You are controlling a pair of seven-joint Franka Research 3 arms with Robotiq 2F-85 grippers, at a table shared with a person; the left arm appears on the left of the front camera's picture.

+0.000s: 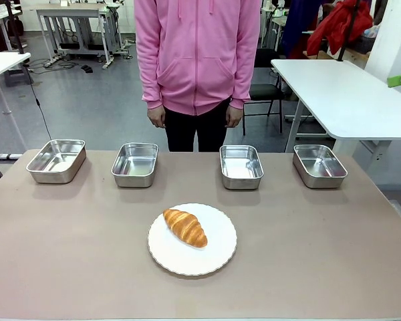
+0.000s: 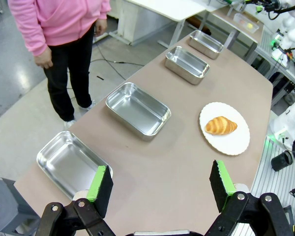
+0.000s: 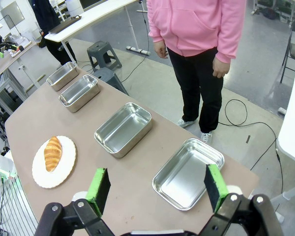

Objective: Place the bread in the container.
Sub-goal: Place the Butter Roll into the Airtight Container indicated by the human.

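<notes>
On a round white plate (image 1: pixel 217 257), at the near middle of the counter (image 1: pixel 334 261), a golden-brown croissant (image 1: pixel 185 227), lying at a slant and touching nothing but the plate. Not in any pan.

Beyond the plate, along the far edge, a row of four shallow steel pans, all empty and well apart from one another: far-left pan (image 1: pixel 56 160), left-middle pan (image 1: pixel 135 164), right-middle pan (image 1: pixel 241 166), far-right pan (image 1: pixel 319 165) (look-alikes, so no telling which one counts as the container). Plate roughly in line with the gap between the two middle pans, but nearer.

Above the left end of the counter, the left gripper (image 2: pixel 160 181), jaws spread wide, green pads (image 2: pixel 99 181) facing each other, nothing between them and nothing touched; far-left pan just ahead of it in the left wrist view.

Above the right end, the right gripper (image 3: pixel 156 184), likewise at full spread and empty, with the far-right pan just ahead in the right wrist view.

Behind the far edge, a person in a pink hoodie (image 1: pixel 197 60), standing with arms down at the sides, clear of everything on the counter.
</notes>
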